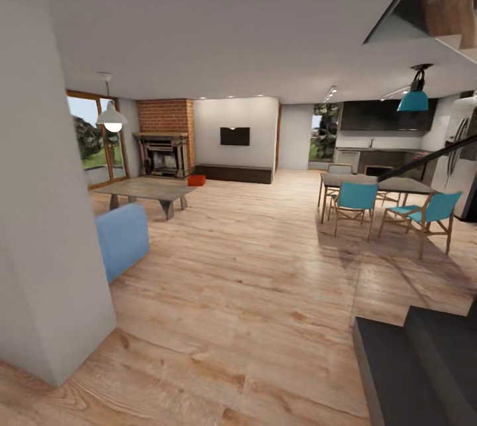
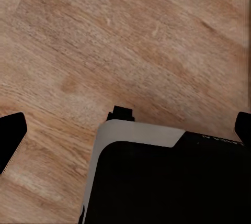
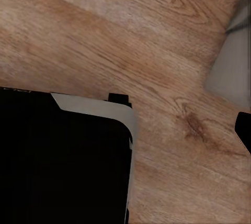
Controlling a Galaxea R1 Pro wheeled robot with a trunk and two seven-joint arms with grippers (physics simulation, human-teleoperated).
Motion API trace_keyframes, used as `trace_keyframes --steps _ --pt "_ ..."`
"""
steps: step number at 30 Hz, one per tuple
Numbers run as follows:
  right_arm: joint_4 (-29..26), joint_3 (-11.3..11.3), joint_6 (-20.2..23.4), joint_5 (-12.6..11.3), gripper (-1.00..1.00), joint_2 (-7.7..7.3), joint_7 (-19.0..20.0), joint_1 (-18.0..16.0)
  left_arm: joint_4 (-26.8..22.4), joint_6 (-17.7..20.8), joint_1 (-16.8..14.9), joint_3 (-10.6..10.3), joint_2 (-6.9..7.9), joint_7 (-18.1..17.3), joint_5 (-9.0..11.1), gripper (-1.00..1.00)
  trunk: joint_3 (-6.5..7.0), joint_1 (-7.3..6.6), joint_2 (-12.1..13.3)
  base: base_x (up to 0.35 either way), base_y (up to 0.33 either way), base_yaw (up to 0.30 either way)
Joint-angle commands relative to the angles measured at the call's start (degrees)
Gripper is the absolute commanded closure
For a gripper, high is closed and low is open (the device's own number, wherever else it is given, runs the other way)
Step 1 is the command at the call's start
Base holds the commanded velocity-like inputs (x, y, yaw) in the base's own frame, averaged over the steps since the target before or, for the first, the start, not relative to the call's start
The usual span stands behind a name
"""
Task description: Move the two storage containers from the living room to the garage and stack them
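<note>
Red-orange, a storage container is seen far off on the living-room planks by the brick fireplace, so an approach is judged pending, while the left gripper is held apart, the right undeterminable.

Red-orange storage container sitting on light wood floor at far end of living room, just right of brick fireplace, beyond low table. Too small to tell if 1 or 2.
</note>
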Motion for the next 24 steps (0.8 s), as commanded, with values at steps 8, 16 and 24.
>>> trace_keyframes --steps 8,16,24 --pt "0.2 0.3 -0.5 0.1 -1.0 -0.17 0.1 -0.1 0.0 0.0 0.0 0.3 0.0 0.1 0.3 -1.0 -0.09 0.04 -0.1 0.323 0.0 -0.035" --pt "0.2 0.4 -0.5 0.2 -1.0 -0.15 0.1 -0.1 0.0 0.0 0.0 0.3 0.0 0.1 0.3 -1.0 -0.09 0.04 -0.1 0.323 0.0 -0.001" --pt "0.2 0.4 -0.5 0.2 -1.0 -0.13 0.1 -0.1 0.0 0.0 0.0 0.3 0.0 0.1 0.3 -1.0 -0.09 0.04 -0.1 0.323 0.0 0.0"
